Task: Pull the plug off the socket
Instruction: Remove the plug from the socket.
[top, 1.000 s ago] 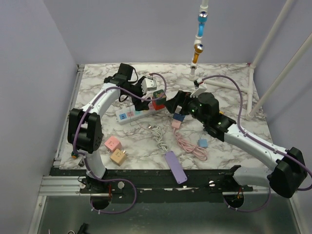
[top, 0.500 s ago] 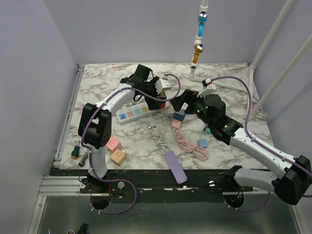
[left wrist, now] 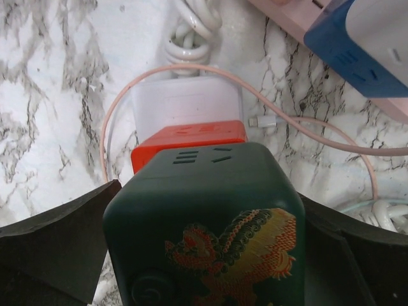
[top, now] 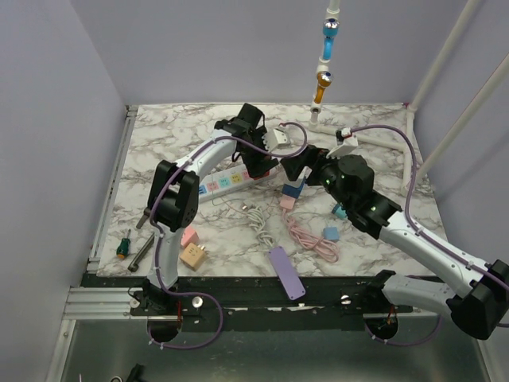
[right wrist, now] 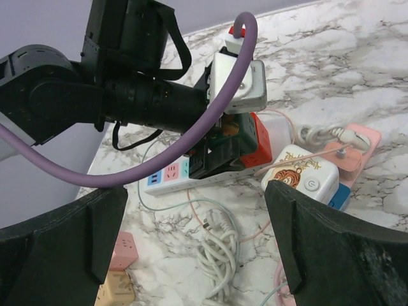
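Note:
My left gripper [top: 262, 165] is open around a dark green cube plug [left wrist: 210, 185] with a dragon picture. The plug sits against a red cube [left wrist: 189, 136] at the right end of the white power strip [top: 221, 184]. In the right wrist view the left gripper's black fingers [right wrist: 217, 162] straddle the green plug [right wrist: 228, 130] over the strip [right wrist: 171, 176], with the red cube [right wrist: 260, 145] beside it. I cannot tell whether the plug is seated. My right gripper [top: 293, 169] is open and empty, just right of the left gripper.
A white cube with a tiger picture [right wrist: 301, 175] on a blue and pink block lies right of the red cube. A coiled white cable [top: 256, 219], pink cable [top: 306, 239], purple bar [top: 286, 272], pink cube [top: 188, 236], tan cube [top: 192, 255] and tools [top: 126, 245] lie nearer.
The left arm has swung right, carrying its gripper right along the strip to the green plug. The right arm has drawn back a little. Tools at the left edge came into view.

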